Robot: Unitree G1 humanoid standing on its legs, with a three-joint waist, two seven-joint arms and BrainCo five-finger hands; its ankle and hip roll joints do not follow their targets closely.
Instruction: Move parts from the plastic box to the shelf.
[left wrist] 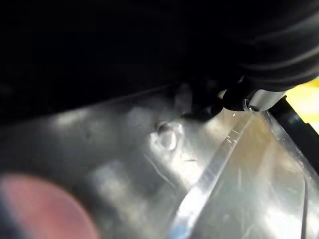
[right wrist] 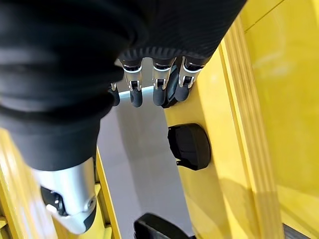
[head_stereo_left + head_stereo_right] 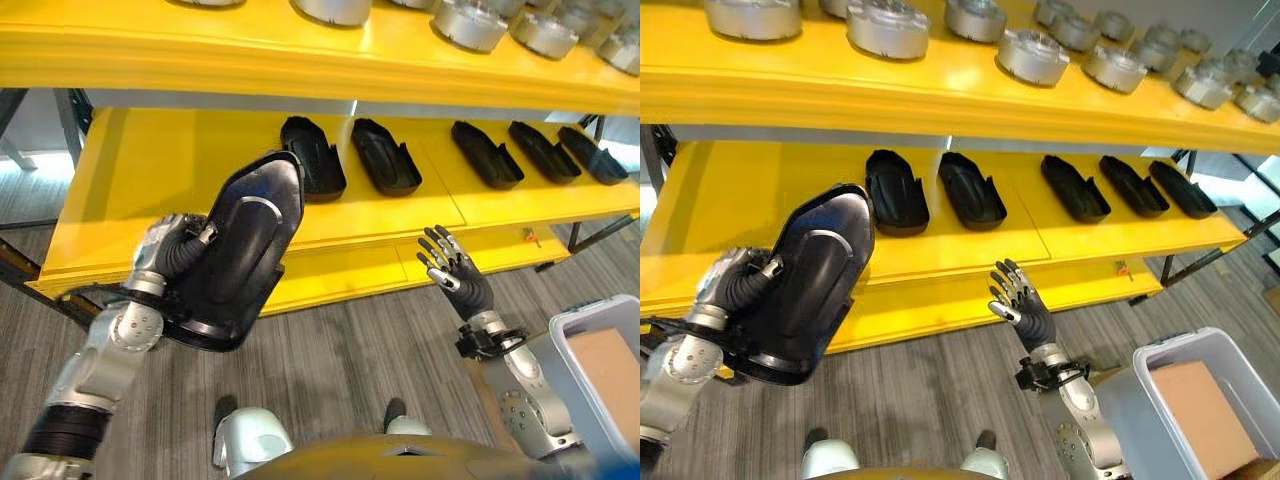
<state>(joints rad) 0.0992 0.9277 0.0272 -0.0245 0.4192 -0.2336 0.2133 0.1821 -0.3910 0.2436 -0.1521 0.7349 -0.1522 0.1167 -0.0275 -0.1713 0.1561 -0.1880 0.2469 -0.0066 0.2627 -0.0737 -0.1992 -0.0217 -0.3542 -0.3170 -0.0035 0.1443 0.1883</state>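
The left hand (image 3: 172, 247) is clamped on a large glossy black part (image 3: 238, 250), fingers curled round its edge near the middle. The part is held up in the air, tilted, its upper end overlapping the front of the lower yellow shelf (image 3: 150, 170) and its lower end hanging over the grey wood-look floor (image 3: 340, 360). In the left wrist view the same black part (image 1: 149, 164) sits right against the camera, shiny with reflections; finger detail is unclear there. The right hand (image 3: 458, 268) is raised in front of the shelf's front edge, fingers spread and straight, holding nothing, well apart from the held part. The right wrist view shows its fingers (image 2: 158, 79) extended toward the yellow shelf. On the lower shelf, 5 more black parts (image 3: 385, 155) lie in a row toward the back, all to the right of the held one and not touching it. The upper yellow shelf (image 3: 300, 55) carries several round silver metal parts (image 3: 888, 28) along its top. A grey plastic box (image 3: 1200, 410) stands at the lower right beside the right arm, with a brown cardboard-like sheet (image 3: 1205, 400) inside; its other contents cannot be told.
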